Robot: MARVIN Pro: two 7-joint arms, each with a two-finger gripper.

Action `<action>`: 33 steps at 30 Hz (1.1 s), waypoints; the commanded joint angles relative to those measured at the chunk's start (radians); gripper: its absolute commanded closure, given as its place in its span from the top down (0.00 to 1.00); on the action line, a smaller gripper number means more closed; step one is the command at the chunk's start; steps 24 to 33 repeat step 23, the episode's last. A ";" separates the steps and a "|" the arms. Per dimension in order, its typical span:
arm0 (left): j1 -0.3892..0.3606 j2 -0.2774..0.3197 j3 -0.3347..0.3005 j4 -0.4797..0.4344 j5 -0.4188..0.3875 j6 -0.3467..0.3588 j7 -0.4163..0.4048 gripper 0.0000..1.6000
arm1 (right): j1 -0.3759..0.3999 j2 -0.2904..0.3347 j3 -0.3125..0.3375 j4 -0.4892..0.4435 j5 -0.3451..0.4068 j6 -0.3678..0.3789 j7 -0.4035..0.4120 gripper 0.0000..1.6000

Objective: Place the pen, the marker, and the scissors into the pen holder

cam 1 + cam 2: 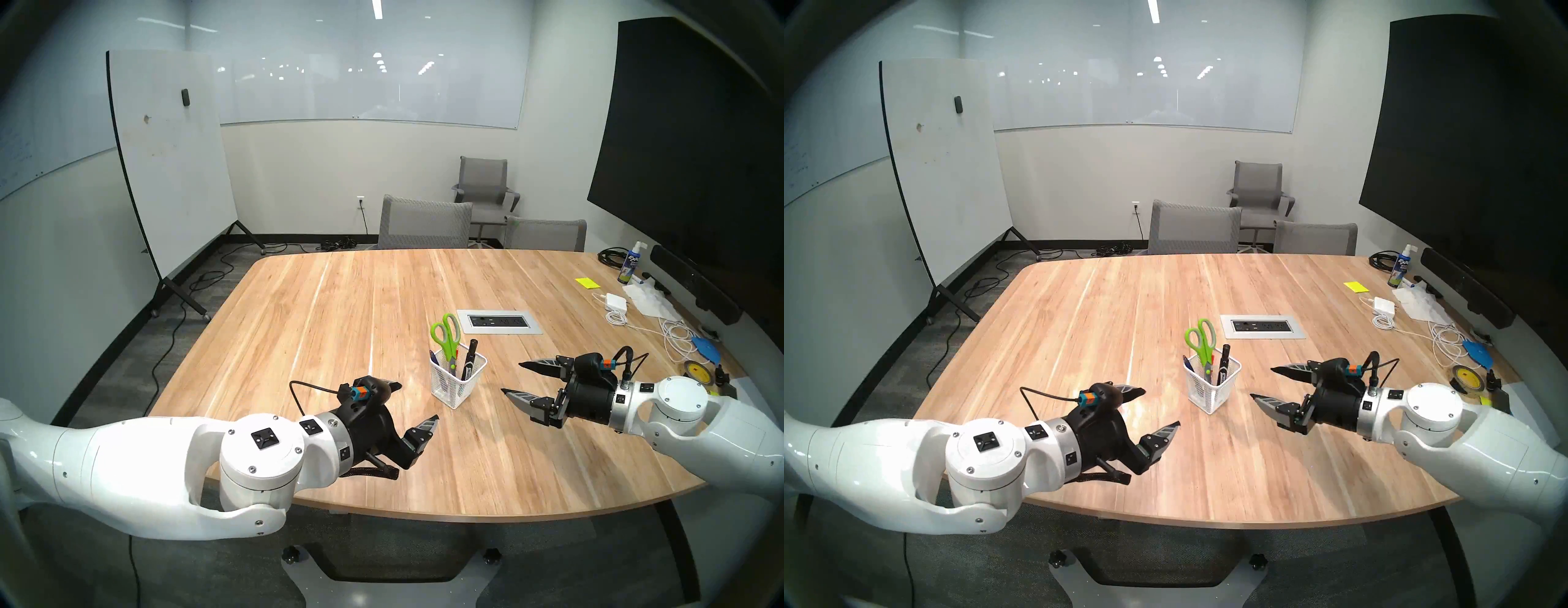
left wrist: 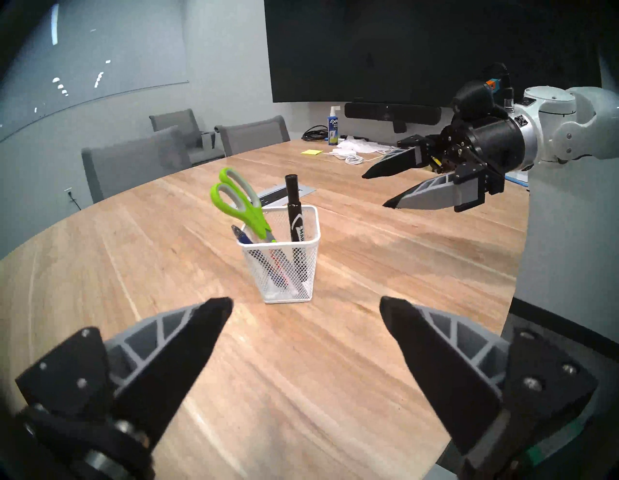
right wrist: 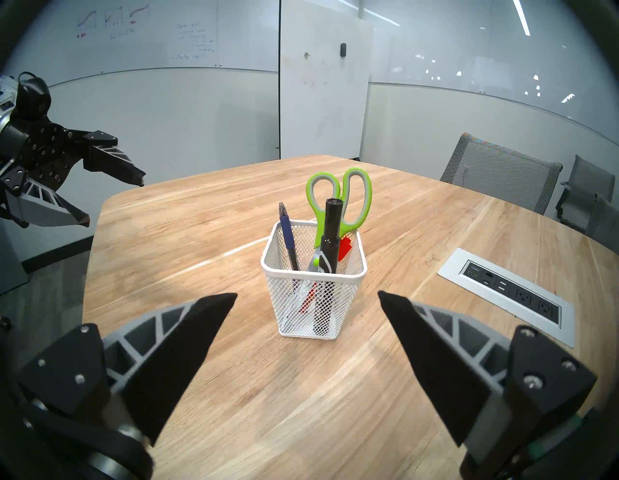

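While both grippers hang empty with jaws spread, left gripper [image 1: 418, 401] at seven o'clock and right gripper [image 1: 513, 378] at three o'clock of the white wire-mesh pen holder [image 1: 457, 384], it holds one lime-green-handled scissors [image 1: 446, 335], one thick black marker [image 1: 470, 356] and one slim blue pen [image 1: 434, 357]. Light and tippable, the holder looks best gripped across its stiff rim.

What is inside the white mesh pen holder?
The pen holder holds green-handled scissors, a black marker and a blue pen. Their lower ends are blurred behind mesh.
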 commanded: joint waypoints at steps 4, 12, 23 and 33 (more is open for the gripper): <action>-0.001 0.074 -0.013 0.039 0.000 -0.090 -0.108 1.00 | 0.008 0.001 0.007 -0.006 0.003 -0.002 0.001 0.99; -0.007 0.070 -0.025 0.094 -0.038 -0.132 -0.219 1.00 | 0.008 0.001 0.007 -0.006 0.003 -0.002 0.001 0.99; -0.010 0.061 -0.025 0.106 -0.046 -0.131 -0.233 1.00 | 0.008 0.001 0.007 -0.006 0.003 -0.002 0.001 0.99; -0.010 0.061 -0.025 0.106 -0.046 -0.131 -0.233 1.00 | 0.008 0.001 0.007 -0.006 0.003 -0.002 0.001 0.99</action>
